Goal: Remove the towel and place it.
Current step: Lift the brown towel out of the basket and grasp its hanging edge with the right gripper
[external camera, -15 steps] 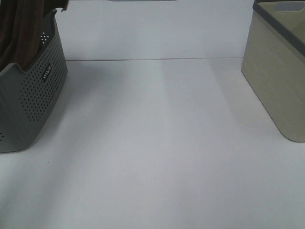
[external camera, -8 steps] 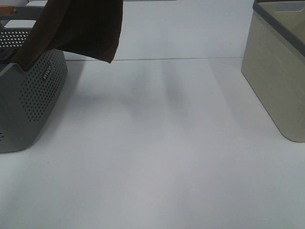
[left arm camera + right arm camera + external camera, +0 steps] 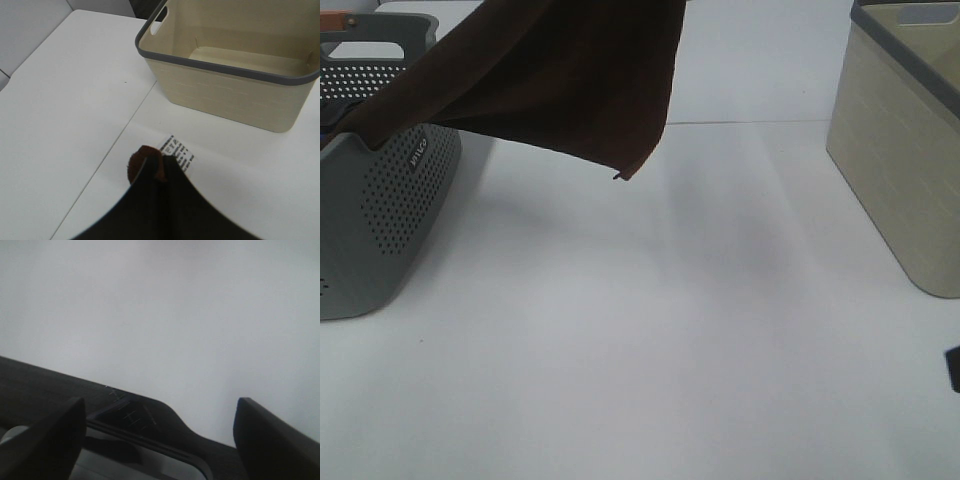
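The towel [image 3: 570,80] hung in the air, one end draped over the rim of the grey basket [image 3: 390,210] and its long axis slanting up and away from the basket towards the top of the high view, where it ran out of sight. Its free lower corner dangled above bare worktop [image 3: 650,340] just beside the basket. The left pincer was closed on the towel's upper end and visible in its own camera with bunched cloth at its tips, with a white care label [image 3: 176,151] showing beside the fold. So the left arm was the one placed to carry it. The right pincer [image 3: 160,405] stood wide open and empty, well apart from the basket, over plain white worktop. A beige bin [image 3: 900,170] stood well apart from the basket on the far side, and the worktop between them looked flat, smooth and roomy enough, I judged, to lay the towel out
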Controlling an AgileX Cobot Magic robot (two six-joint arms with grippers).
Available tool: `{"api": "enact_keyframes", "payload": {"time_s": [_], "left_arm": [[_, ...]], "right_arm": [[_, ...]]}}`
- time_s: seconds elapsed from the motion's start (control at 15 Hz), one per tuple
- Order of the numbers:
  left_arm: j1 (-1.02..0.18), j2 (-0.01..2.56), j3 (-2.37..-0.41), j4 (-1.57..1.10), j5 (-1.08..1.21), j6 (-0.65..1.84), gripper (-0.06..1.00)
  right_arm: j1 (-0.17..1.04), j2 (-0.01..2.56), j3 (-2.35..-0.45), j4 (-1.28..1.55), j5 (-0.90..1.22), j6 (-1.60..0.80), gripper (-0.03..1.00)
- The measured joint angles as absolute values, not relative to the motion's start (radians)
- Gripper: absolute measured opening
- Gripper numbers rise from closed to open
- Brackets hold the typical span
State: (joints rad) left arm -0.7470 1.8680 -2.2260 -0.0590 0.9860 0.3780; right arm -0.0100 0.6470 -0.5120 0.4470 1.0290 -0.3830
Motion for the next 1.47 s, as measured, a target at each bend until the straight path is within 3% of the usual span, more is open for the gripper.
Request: {"api": "enact_keyframes", "payload": {"time_s": [0.07,0.13,0.33,0.73,1.2,1.47], "left_arm": [[-0.756,1.868,-2.226,-0.061,0.99,0.378,0.0],[-0.76,1.868,-2.226,-0.101,0.994,0.378,0.0],[-0.76,1.868,-2.226,-0.146,0.993,0.378,0.0],[-0.76,1.868,-2.226,-0.228,0.965,0.377,0.0],[-0.76,1.868,-2.226,-0.235,0.948,0.377,0.0],[-0.76,1.868,-2.226,-0.235,0.945,0.377,0.0]], "right_arm": [[-0.01,0.723,-0.512,0.546,0.996,-0.48,0.77],[-0.01,0.868,-0.512,0.768,0.922,-0.723,0.76],[-0.01,1.0,-0.513,1.101,0.872,-1.103,0.74],[-0.01,1.26,-0.513,1.706,0.917,-1.83,0.72],[-0.01,1.543,-0.622,1.734,1.066,-1.948,0.72],[0.133,1.637,-0.707,1.739,1.01,-1.947,0.72]]}}
